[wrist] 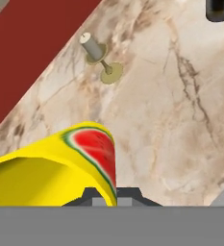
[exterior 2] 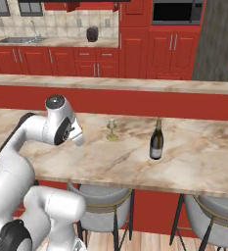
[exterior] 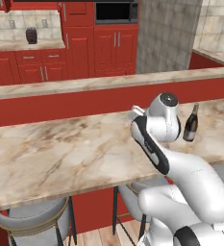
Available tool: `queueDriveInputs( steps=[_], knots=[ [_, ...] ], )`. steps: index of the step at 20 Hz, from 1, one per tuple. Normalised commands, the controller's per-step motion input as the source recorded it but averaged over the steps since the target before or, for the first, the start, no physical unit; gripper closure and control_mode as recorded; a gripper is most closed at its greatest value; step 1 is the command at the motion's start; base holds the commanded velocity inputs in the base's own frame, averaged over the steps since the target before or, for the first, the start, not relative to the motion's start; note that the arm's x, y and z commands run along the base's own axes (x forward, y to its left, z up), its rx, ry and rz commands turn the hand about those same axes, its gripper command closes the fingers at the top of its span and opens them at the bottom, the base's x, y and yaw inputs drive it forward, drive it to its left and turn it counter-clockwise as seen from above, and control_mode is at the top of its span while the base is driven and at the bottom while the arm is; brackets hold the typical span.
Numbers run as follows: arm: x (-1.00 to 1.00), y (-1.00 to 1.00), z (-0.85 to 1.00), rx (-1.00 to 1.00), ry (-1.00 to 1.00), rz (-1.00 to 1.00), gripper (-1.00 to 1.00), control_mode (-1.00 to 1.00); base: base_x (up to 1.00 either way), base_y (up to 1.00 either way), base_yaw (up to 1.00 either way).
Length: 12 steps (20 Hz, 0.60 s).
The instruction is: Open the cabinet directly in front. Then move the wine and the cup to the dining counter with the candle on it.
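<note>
The jaws are clamped on the yellow cup (wrist: 60, 168), which the hand view shows above the marbled counter (wrist: 180, 120) with the candle (wrist: 98, 56) beyond them, while the right base view sets the wine (exterior 2: 156, 140) past the candle.

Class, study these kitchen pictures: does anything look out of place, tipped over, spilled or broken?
Nothing stands out. The wine bottle and the candle both stand upright, apart from each other, on the dining counter. The gripper is shut on the yellow cup, held above the counter beside the candle. No spill or damage shows.
</note>
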Motion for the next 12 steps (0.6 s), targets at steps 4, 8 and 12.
queueDriveInputs(
  steps=[4, 8, 12],
  knots=[
    [0.84, -0.01, -0.01, 0.04, 0.18, 0.00, 1.00, -1.00, 0.00, 0.00, 0.00],
    [0.51, -0.20, -0.33, 0.01, 0.10, 0.00, 1.00, -1.00, 0.00, 0.00, 0.00],
    [0.08, -0.37, -0.82, 0.00, 0.00, 0.00, 1.00, -1.00, 0.00, 0.00, 0.00]
  ],
)
